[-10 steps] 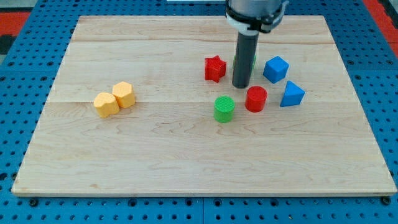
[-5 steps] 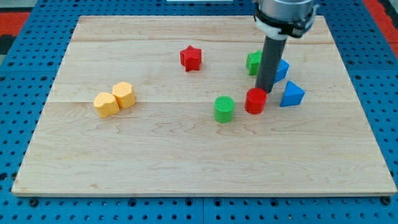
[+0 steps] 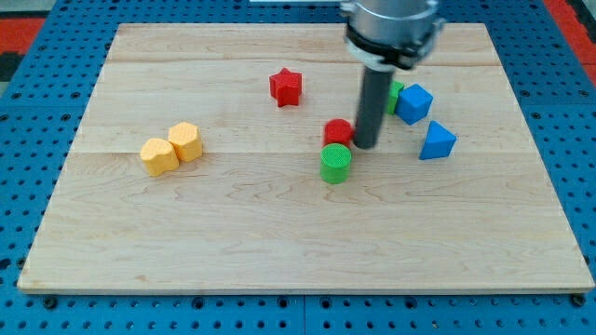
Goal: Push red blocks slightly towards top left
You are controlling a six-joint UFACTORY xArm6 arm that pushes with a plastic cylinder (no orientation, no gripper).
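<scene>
My tip (image 3: 364,145) touches the right side of the red cylinder (image 3: 337,132), which sits against the green cylinder (image 3: 336,163) just nearer. The red star (image 3: 286,87) lies farther left, with open tabletop (image 3: 279,233) beyond it. No gripper exists here.
</scene>
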